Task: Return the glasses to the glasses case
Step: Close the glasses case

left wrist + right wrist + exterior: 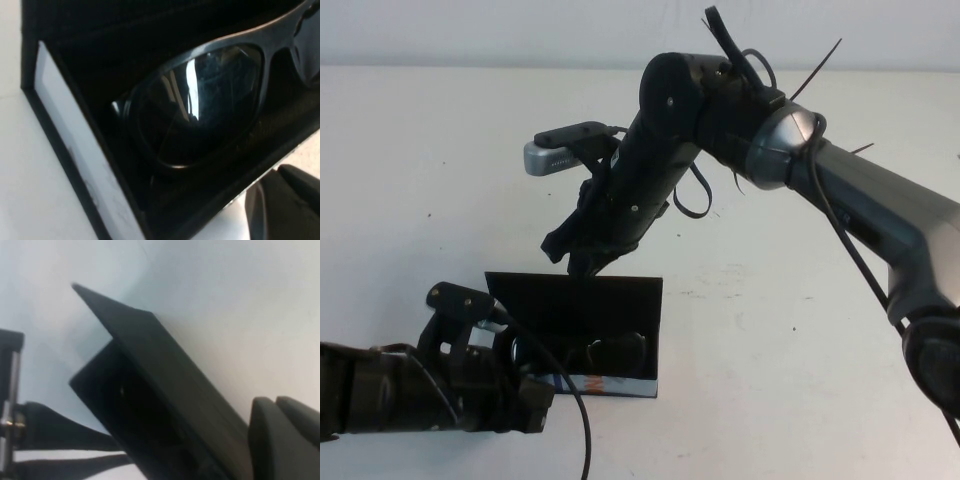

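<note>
The black glasses case (575, 300) stands open on the white table, its flap lid raised and its light printed front edge (605, 383) facing me. The dark glasses (615, 352) lie inside it; the left wrist view shows one reflective lens (200, 105) resting in the case (75, 145). My left gripper (525, 400) is shut and empty at the case's front left corner, with its fingertips (280, 200) just outside the front wall. My right gripper (582, 262) is shut at the top edge of the raised lid (165, 365), with its fingers (285, 435) beside the lid's outer face.
The white table (800, 330) extends bare around the case. My right arm (840, 190) reaches in from the right, over the table's middle. My left arm (380, 390) lies low along the front left edge.
</note>
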Controlling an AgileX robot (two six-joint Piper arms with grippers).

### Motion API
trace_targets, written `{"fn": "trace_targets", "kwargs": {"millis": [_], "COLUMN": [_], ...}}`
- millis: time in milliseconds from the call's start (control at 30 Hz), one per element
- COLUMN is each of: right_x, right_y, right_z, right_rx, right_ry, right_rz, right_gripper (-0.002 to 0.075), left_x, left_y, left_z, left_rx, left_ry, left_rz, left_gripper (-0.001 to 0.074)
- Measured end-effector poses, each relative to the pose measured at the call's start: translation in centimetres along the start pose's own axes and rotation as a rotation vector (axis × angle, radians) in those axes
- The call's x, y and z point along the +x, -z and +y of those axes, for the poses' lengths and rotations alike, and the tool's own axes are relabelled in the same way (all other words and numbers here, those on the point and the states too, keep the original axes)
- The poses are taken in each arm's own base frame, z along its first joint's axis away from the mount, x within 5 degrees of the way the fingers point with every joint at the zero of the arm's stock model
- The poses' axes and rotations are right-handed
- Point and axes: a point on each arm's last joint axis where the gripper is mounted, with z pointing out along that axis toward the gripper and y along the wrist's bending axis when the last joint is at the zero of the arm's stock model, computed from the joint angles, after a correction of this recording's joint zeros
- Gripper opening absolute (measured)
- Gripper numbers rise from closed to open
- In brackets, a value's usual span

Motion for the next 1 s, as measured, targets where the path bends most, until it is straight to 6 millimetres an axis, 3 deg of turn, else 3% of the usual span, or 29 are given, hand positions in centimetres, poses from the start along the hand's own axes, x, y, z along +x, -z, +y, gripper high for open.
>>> {"fn": "trace_targets", "kwargs": {"millis": [367,567,867,1000], "right_x": [3.5,4.8,4.8,4.6], "right_y": [-2.1,-3.4,-3.4,-2.0], "right_z": [2.8,3.1,3.0,3.5], "right_rx": [-0.037,-0.041,-0.037,-0.026], "right_ry": [-0.057,-0.060,-0.043,-0.026], "right_rz": [0.154,0.213,0.214,0.186], "right_gripper": [-0.0012,-0.0012,-0.0012,-0.0012], "left_x": [0.0,0.2,0.2,0.1], "left_y": [0.0,0.0,1.1,2.9], "left_z": [0.1,0.1,-0.6,-1.8], "left_rx": [-0.014,-0.012,-0.006,0.019], "left_ry": [-0.002,-0.001,0.024,0.014], "left_rz": [0.003,0.022,0.029,-0.012], "left_gripper": [-0.0001,-0.0001,-0.0001,-0.0001]}}
